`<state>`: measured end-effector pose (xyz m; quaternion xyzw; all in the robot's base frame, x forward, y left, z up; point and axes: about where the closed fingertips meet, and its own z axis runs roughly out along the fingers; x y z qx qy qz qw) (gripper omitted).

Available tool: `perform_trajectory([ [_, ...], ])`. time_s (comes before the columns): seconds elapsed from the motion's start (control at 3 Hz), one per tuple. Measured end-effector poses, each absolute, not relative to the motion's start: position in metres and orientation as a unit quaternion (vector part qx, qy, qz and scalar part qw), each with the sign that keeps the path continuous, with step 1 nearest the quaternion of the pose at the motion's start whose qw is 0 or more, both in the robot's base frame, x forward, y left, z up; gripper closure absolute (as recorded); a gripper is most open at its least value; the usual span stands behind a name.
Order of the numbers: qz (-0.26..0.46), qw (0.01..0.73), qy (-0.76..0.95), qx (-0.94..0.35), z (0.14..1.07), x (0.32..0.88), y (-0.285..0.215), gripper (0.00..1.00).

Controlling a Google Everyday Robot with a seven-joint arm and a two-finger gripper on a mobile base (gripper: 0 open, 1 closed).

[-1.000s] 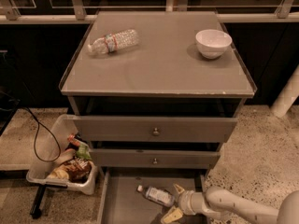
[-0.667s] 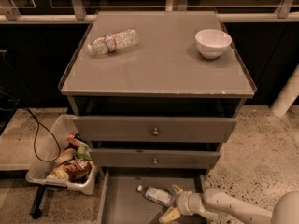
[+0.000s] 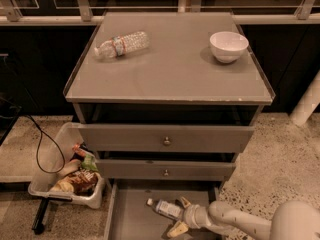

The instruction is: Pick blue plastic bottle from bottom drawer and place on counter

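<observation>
The blue plastic bottle (image 3: 166,209) lies on its side in the bottom drawer (image 3: 130,219), which is pulled out; its white cap points left. My gripper (image 3: 178,217) reaches into the drawer from the right, at the bottle's base end. Its tan fingers (image 3: 176,229) are spread open, one behind the bottle's base and one in front of it. The arm's white forearm (image 3: 235,220) comes in from the lower right. The counter (image 3: 175,69) is the grey top of the cabinet above.
A crinkled clear bottle (image 3: 122,45) lies at the counter's back left and a white bowl (image 3: 228,45) stands at its back right. Two knobbed drawers (image 3: 166,141) stick out slightly above the bottom one. A white bin of snacks (image 3: 70,176) and a black cable (image 3: 37,144) are on the floor to the left.
My gripper has edged slightly left, closer around the bottle's base. The bottle has stayed in place.
</observation>
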<state>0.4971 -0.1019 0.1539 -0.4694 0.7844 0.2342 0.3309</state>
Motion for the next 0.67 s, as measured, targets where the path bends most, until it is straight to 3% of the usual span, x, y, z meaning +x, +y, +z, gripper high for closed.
perform_trajectory([
  [0.33, 0.215, 0.332, 0.78, -0.484, 0.1427, 0.5125, -0.1015, 0.0],
  [0.67, 0.215, 0.332, 0.78, -0.484, 0.1428, 0.5129, -0.1014, 0.19],
])
